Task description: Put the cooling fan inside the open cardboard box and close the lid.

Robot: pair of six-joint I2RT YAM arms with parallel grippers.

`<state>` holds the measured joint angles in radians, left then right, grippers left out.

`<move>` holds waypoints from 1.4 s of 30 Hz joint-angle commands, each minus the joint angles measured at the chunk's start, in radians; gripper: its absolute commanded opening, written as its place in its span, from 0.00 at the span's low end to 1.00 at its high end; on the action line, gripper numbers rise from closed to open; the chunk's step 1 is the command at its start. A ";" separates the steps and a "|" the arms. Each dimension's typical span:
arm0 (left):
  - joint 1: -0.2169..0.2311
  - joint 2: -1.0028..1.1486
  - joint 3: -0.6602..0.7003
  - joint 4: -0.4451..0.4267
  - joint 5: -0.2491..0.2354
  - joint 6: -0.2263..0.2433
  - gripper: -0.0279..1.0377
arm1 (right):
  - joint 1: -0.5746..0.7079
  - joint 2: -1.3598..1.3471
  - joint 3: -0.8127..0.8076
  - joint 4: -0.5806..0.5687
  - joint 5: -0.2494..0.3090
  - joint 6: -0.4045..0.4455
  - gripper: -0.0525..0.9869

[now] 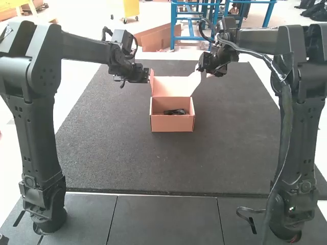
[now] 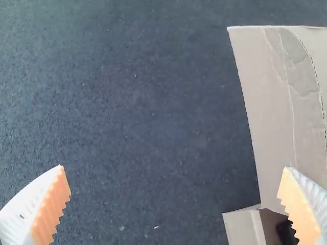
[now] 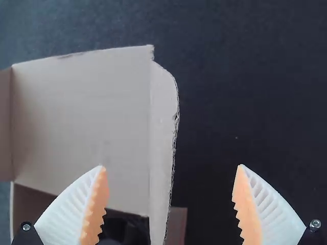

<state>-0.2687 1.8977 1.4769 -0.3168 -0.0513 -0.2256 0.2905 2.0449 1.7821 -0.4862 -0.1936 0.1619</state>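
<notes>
L gripper: fingers wide, empty, by lid top-left corner. On mat, nearer far edge: box, fan inside. Lid upright; prob. light, stiff card, so push its top edge down. R gripper: half open, empty, at top-right corner.

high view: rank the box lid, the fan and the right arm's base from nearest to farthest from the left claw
1. Box lid: upright, its left edge right beside the left claw.
2. Fan: lying inside the box, below the lid.
3. Right arm's base: at the near right, far off.
</notes>
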 commanded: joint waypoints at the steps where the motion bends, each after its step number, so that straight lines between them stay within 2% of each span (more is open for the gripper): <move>1: -0.001 0.003 0.036 0.004 0.014 0.003 0.93 | -0.007 0.020 0.037 0.001 -0.010 0.010 0.59; 12: -0.001 0.003 0.043 -0.001 0.016 0.003 0.93 | -0.002 0.052 0.050 -0.003 -0.024 0.008 0.56; 14: -0.003 0.003 0.043 -0.002 0.016 0.003 0.93 | -0.002 0.054 0.050 -0.003 -0.024 0.007 0.50; 17: -0.001 0.003 0.043 -0.005 0.016 0.003 0.93 | -0.001 0.055 0.050 -0.003 -0.026 0.007 0.48; 23: -0.001 0.003 0.042 -0.007 0.016 0.003 0.93 | 0.001 0.055 0.050 -0.002 -0.032 0.007 0.31; 37: -0.001 0.003 0.040 -0.007 0.016 0.003 0.93 | 0.001 0.055 0.068 -0.003 -0.030 0.014 0.22; 39: -0.003 0.003 0.040 -0.007 0.016 0.003 0.93 | 0.001 0.055 0.069 -0.005 -0.030 0.014 0.15; 42: -0.001 0.006 0.043 -0.007 0.016 0.003 0.93 | 0.001 0.055 0.069 -0.009 -0.030 0.016 0.14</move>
<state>-0.2684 1.8977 1.4769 -0.3252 -0.0513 -0.2256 0.2905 2.1063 1.8221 -0.4938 -0.2180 0.1684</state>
